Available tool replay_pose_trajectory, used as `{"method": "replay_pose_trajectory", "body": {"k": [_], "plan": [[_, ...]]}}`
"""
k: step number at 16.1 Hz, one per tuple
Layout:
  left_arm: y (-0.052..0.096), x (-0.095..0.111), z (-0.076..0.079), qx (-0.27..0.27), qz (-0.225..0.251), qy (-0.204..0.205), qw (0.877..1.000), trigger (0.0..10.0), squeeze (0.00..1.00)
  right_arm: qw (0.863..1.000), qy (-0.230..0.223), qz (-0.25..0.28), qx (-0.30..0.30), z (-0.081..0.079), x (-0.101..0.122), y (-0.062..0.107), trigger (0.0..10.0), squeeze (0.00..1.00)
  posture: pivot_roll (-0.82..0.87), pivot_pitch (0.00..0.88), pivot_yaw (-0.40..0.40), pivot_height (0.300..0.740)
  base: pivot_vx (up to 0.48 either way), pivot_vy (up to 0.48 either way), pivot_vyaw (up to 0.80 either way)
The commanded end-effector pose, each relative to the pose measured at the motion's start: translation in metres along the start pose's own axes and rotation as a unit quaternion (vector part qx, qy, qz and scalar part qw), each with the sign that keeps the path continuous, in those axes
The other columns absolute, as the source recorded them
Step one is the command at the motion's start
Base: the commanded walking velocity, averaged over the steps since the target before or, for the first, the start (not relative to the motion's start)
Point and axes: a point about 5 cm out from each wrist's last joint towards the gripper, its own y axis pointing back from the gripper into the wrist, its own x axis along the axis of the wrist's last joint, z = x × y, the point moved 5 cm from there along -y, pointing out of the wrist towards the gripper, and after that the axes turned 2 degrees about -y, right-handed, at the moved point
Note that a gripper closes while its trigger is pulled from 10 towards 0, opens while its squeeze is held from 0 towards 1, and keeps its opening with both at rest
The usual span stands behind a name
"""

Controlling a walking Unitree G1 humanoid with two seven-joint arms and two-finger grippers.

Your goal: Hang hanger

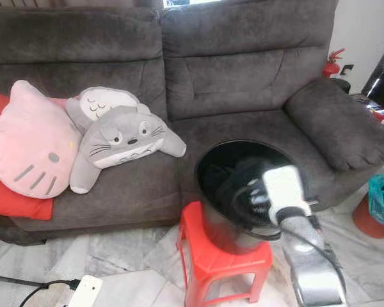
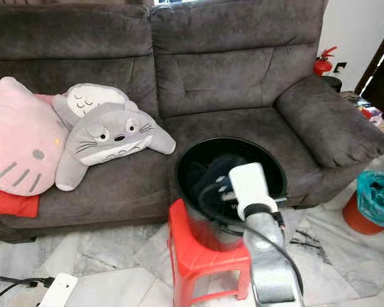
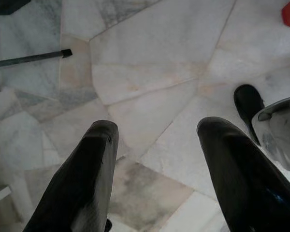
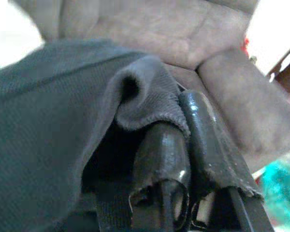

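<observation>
A black bucket (image 1: 208, 155) stands on a red plastic stool (image 1: 201, 249) in front of the grey sofa (image 1: 243, 70). Dark cloth (image 1: 233, 185) lies inside it. My right arm (image 1: 285, 192) reaches down into the bucket from the front. In the right wrist view my right gripper (image 4: 181, 145) is shut on a fold of the dark grey cloth (image 4: 63, 106), which drapes over the left finger only. My left gripper (image 3: 157, 128) hangs open over the marble floor with nothing between its fingers. I see no hanger.
On the sofa's left lie two grey plush toys (image 1: 125, 137), a pink cat cushion (image 1: 29, 144) and a red cushion (image 1: 13, 201). A white camera housing (image 1: 83, 291) with a cable sits on my left gripper. A bin with a teal bag (image 1: 383, 204) stands at the right.
</observation>
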Motion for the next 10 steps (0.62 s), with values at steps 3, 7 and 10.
{"method": "replay_pose_trajectory", "body": {"k": [3, 7, 10], "plan": [[0.001, -0.001, -0.011, 0.013, -0.005, -0.006, 1.0, 10.0, 0.0, 0.997, -0.071, 0.025, -0.002, -0.005, 0.014, -0.005, 10.0, 0.0, -0.18, 0.0, 0.049, 0.74, 0.0, 0.0, 0.0], [0.001, 0.003, -0.018, 0.026, 0.005, 0.005, 1.0, 10.0, 0.0, 0.993, -0.093, 0.067, -0.015, -0.004, 0.034, -0.011, 10.0, 0.0, -0.17, 0.0, 0.068, 0.74, 0.0, 0.0, 0.0], [0.001, 0.007, -0.019, 0.025, 0.016, 0.014, 0.999, 10.0, 0.0, 0.984, -0.123, 0.088, -0.097, 0.026, 0.028, -0.006, 10.0, 0.0, -0.14, 0.0, 0.066, 0.74, 0.0, 0.0, 0.0]]}}
